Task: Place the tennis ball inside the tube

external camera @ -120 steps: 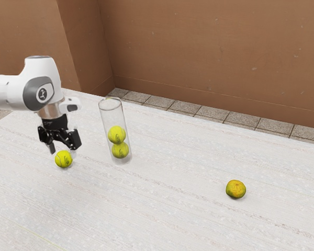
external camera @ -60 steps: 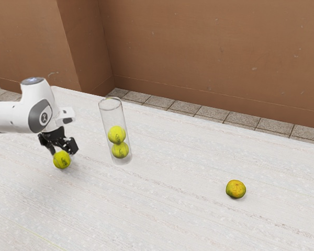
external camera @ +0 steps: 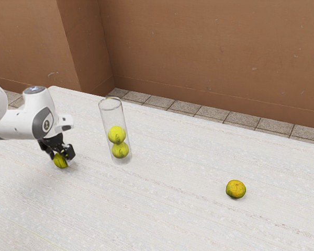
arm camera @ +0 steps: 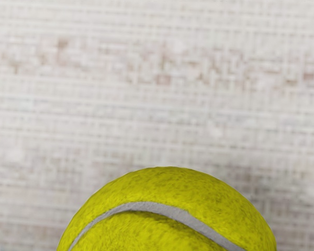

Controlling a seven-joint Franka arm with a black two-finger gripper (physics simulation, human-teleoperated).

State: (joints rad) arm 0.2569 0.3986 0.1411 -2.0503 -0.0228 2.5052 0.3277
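Yellow felt, bright on its upper side in the wrist view, covers the tennis ball (external camera: 59, 161), with a smooth grey seam curving across it; in the exterior view its lower part looks darker, down at the white tabletop (external camera: 167, 209). The claw (external camera: 60, 156) is low about it, but I cannot tell how far it is open or whether it has a true hold.

The step in hand looks to be the grasp. To do it well, centre the claw over the ball's widest part, squeeze evenly so that the round thing does not roll or squirt out, then lift straight up before going across. The clear tube (external camera: 113, 116) stands nearby, toward the exterior view's right, with an upper ball (external camera: 116, 134) and a lower ball (external camera: 120, 150) inside, so the lift should clear its rim (external camera: 111, 109), and the release should come centred above the mouth.
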